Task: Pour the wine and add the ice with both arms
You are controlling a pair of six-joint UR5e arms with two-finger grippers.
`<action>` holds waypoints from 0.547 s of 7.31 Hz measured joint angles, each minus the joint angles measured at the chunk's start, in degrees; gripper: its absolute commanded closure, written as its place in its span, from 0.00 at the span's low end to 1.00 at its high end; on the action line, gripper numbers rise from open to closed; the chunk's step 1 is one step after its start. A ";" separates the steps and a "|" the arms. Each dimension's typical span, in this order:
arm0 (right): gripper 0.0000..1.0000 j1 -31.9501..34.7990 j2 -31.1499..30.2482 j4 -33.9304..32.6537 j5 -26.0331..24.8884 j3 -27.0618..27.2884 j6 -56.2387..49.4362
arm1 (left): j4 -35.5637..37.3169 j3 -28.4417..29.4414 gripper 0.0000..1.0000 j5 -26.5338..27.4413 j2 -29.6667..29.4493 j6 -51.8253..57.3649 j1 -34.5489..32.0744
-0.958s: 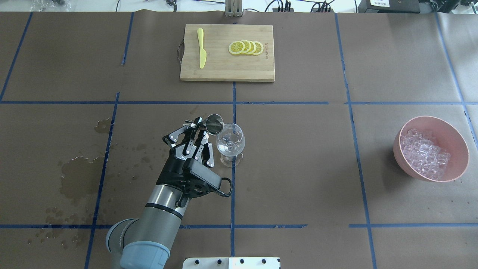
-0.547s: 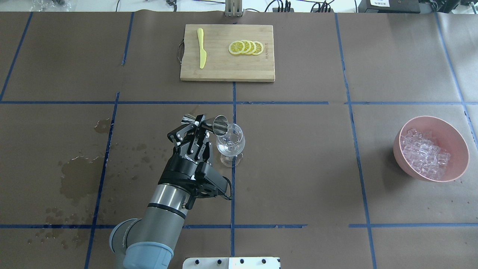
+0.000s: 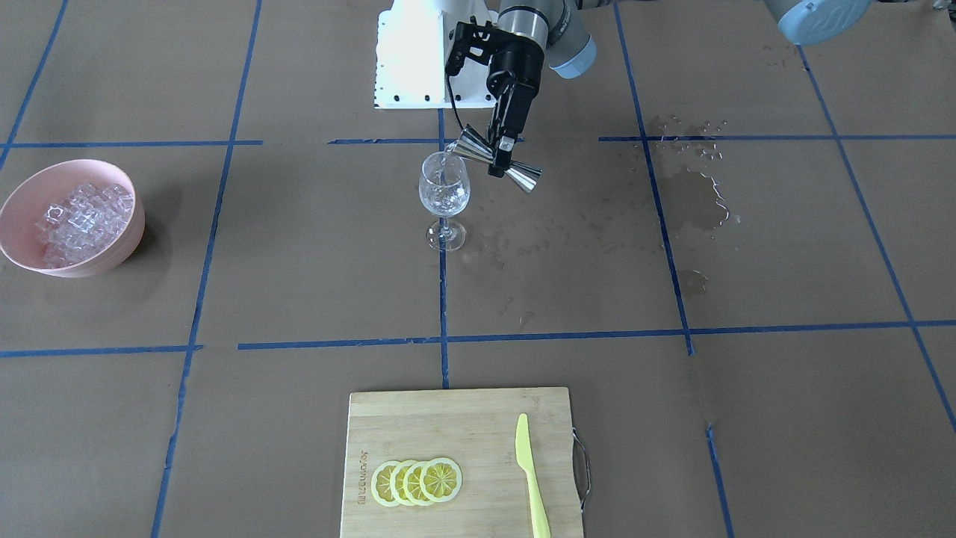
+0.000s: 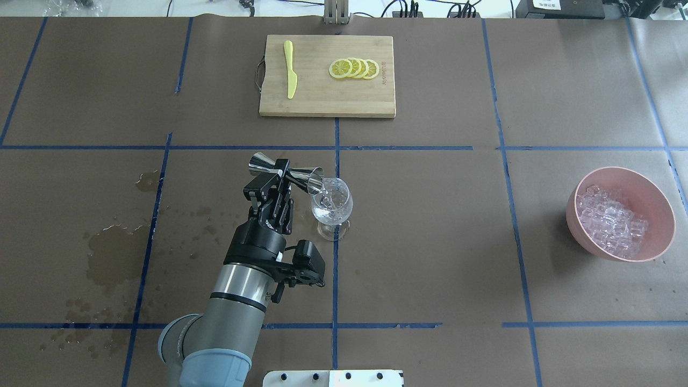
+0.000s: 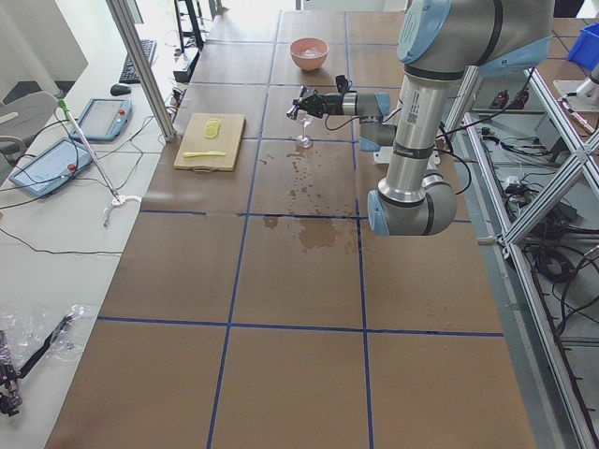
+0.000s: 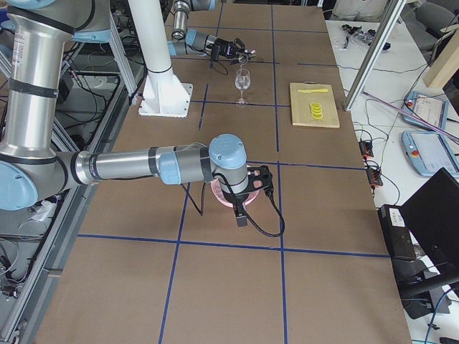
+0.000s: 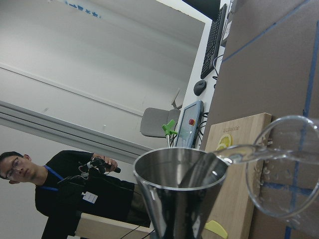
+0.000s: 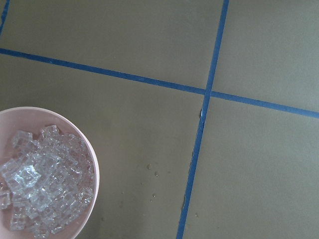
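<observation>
my left pincer (image 4: pixel 281 177) is clamped on the metal measure (image 4: pixel 308 179), lying almost level, mouth at the glass (image 4: pixel 333 207) rim just right of it; wine (image 7: pixel 238 153) runs in.

Note for you: the workspace is a robotics lab. Evidence: robot arms (image 5: pixel 412 140) and a white pedestal (image 6: pixel 154 50) at a table (image 4: pixel 430 242) papered brown and gridded with blue tape (image 4: pixel 419 148). Around it stand aluminium framing (image 5: pixel 140 65), teach pendants (image 5: pixel 98 119), loose cables (image 5: pixel 533 253) and a monitor (image 6: pixel 430 215).
</observation>
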 measured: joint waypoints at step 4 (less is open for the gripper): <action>0.00 0.00 -0.12 -0.03 0.10 -0.12 0.07 | -0.02 -0.21 1.00 2.71 -0.22 9.85 0.07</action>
